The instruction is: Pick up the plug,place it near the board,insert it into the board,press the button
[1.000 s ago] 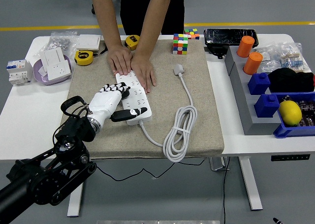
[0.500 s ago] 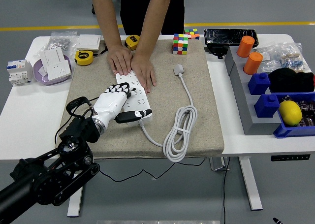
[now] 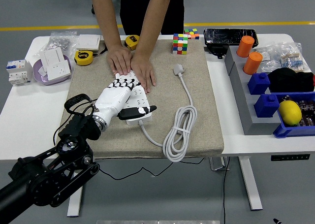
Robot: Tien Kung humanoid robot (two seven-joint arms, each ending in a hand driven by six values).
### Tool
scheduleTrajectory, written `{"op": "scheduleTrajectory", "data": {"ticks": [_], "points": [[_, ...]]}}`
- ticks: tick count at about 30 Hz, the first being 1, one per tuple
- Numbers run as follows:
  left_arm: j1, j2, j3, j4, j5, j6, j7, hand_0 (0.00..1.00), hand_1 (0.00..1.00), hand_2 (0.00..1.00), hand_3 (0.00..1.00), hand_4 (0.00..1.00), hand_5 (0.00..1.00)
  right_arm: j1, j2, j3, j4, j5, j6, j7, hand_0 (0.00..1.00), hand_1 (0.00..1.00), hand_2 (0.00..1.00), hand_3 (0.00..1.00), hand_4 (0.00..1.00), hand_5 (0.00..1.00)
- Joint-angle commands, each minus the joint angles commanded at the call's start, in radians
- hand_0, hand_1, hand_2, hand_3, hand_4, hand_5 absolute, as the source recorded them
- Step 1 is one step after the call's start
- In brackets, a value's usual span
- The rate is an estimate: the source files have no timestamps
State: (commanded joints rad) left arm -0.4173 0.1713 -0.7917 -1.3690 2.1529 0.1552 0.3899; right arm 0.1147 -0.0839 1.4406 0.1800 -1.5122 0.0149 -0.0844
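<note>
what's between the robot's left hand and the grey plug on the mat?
Head view: part of the power strip and the person's fingers, then bare beige mat. The white left hand rests over the white power strip; the grey plug lies apart, up right.

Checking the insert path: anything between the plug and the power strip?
The person's hand lies partly between the plug and the power strip; the rest is bare mat. The person's hands cover the strip's far end and the left hand lies over its middle, hiding most sockets.
</note>
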Motion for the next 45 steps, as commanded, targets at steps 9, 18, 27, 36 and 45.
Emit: {"op": "scheduleTrajectory", "data": {"ticks": [9,18,27,36,45], "points": [[0.018,0.005,0.007,-0.154,0.004,-0.063,0.050,0.297,0.189,0.296,0.885,0.844,0.491,-0.002,-0.001,0.000,0.000,-0.002,0.000,-0.001,0.821,0.733,0.741,0.774,0.998,0.878],[0.019,0.006,0.012,-0.142,0.015,-0.195,0.149,0.171,0.050,0.149,0.833,0.693,0.313,0.002,-0.002,-0.002,0.000,0.003,-0.001,-0.001,0.821,0.733,0.741,0.774,0.998,0.878],[0.015,0.001,0.032,-0.091,0.002,-0.245,0.161,0.141,0.039,0.146,0.849,0.492,0.049,0.003,-0.001,-0.003,0.000,0.006,-0.001,0.000,0.821,0.733,0.742,0.774,0.998,0.878],[0.010,0.000,0.037,-0.048,-0.004,-0.253,0.162,0.139,0.038,0.145,0.852,0.485,0.112,0.004,-0.001,0.000,0.000,0.004,-0.001,0.000,0.821,0.733,0.741,0.774,0.998,0.878],[0.008,0.002,0.038,-0.042,-0.004,-0.278,0.177,0.138,0.038,0.146,0.827,0.494,0.010,0.004,0.000,0.000,0.000,0.005,-0.001,0.001,0.821,0.733,0.742,0.774,0.998,0.878]]}}
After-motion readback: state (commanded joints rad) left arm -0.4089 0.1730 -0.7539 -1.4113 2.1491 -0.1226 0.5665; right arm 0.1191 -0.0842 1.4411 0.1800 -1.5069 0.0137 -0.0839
